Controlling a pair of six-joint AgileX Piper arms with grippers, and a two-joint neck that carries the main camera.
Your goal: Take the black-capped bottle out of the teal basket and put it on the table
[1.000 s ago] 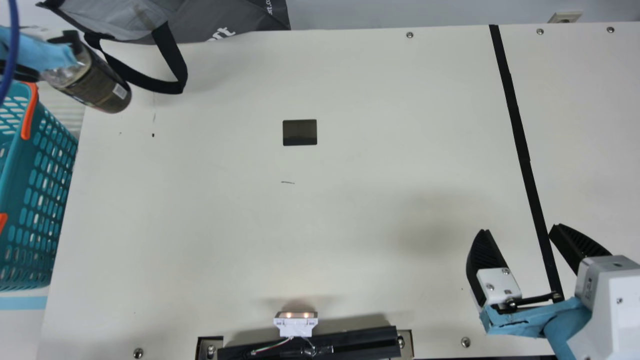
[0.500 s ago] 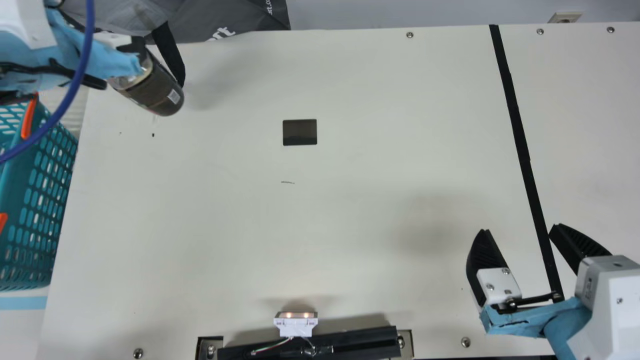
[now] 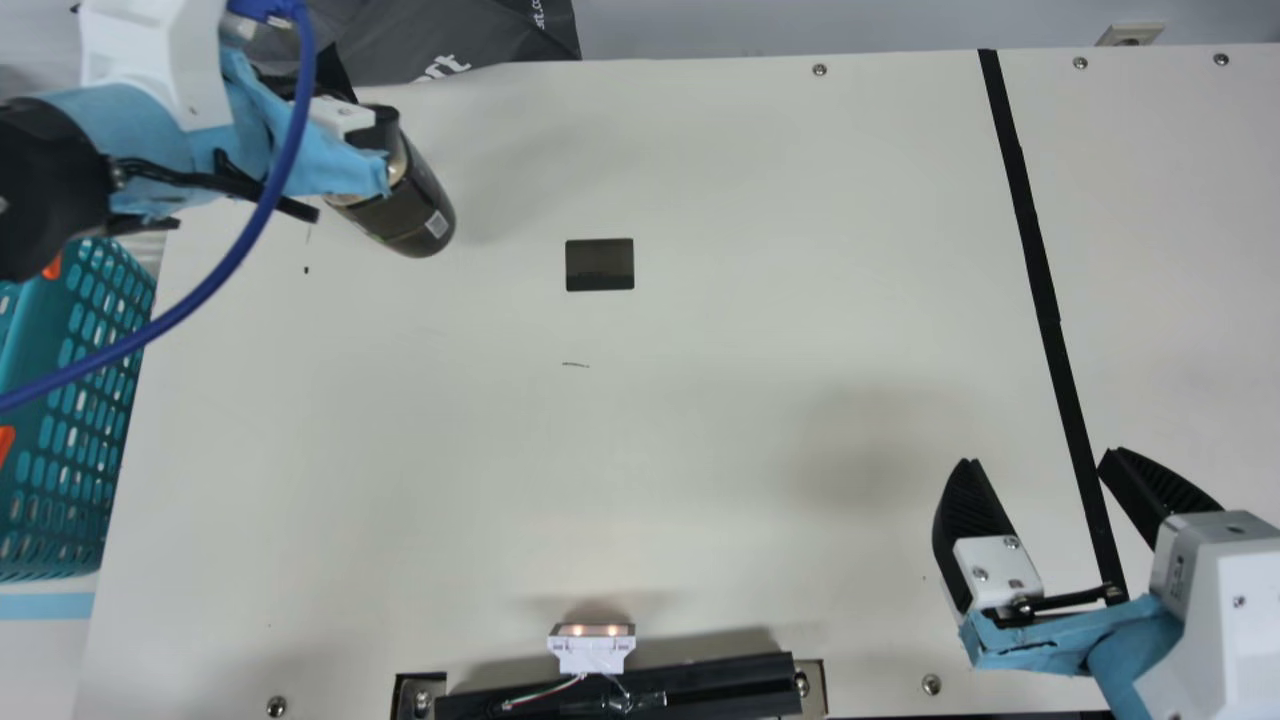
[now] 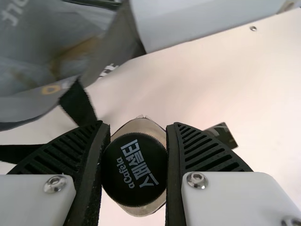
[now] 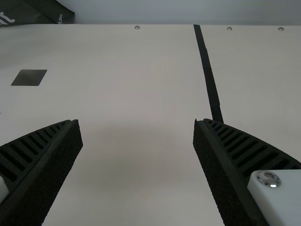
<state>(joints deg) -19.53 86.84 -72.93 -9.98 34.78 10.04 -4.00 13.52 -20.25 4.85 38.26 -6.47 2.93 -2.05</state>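
The right gripper (image 5: 136, 121) holds its fingers wide while the left gripper (image 4: 138, 124) clamps the black-capped bottle (image 3: 412, 222) by its capped end above the tabletop (image 3: 700, 420), where, clearance being hard to judge, too early a release could topple it.

I see the basket (image 3: 30, 425) beside the left edge of my table (image 3: 700, 450), and the bag (image 3: 450, 35) behind its far left part. On the table, the flat rectangle (image 3: 600, 265) lies between the basket and the tape strip (image 3: 1035, 250).
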